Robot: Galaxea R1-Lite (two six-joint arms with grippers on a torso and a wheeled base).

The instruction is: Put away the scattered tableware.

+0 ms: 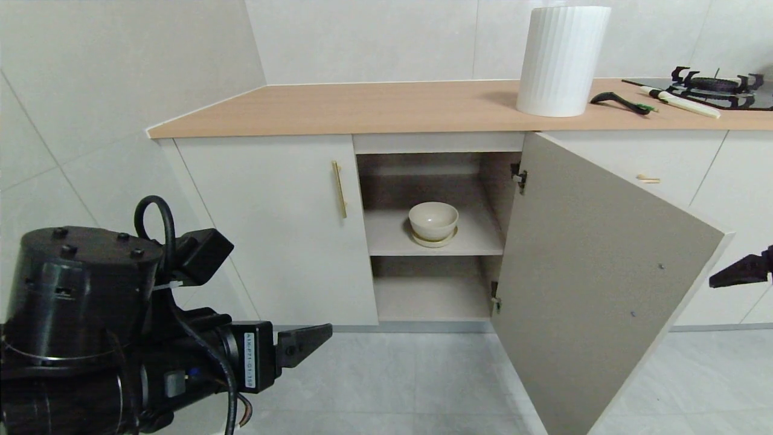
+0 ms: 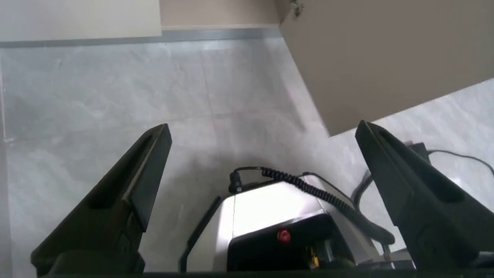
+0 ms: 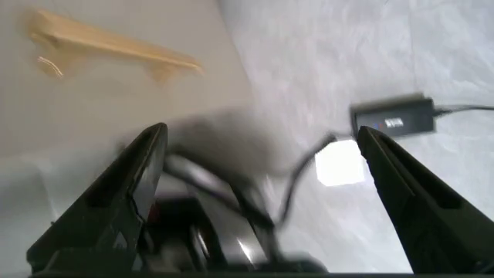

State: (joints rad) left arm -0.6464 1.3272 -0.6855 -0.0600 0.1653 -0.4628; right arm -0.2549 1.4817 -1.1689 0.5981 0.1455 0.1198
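A beige bowl point(image 1: 433, 220) sits on a small plate point(image 1: 433, 241) on the middle shelf of the open cabinet point(image 1: 386, 238). On the countertop at the right lie a black spoon point(image 1: 622, 103) and a white-handled utensil point(image 1: 681, 101). My left gripper point(image 1: 311, 339) hangs low at the front left, apart from the cabinet; in the left wrist view it point(image 2: 264, 133) is open over the floor, holding nothing. My right gripper point(image 1: 740, 272) is at the far right, just past the open door's edge. In the right wrist view it point(image 3: 262, 133) is open, with nothing between its fingers.
The cabinet door point(image 1: 592, 272) swings far out over the grey floor and stands between the two arms. Its handle point(image 3: 108, 48) lies close to my right gripper. A tall white ribbed canister point(image 1: 563, 60) and a stove burner point(image 1: 718, 84) occupy the counter's right end. The left door point(image 1: 284, 229) is closed.
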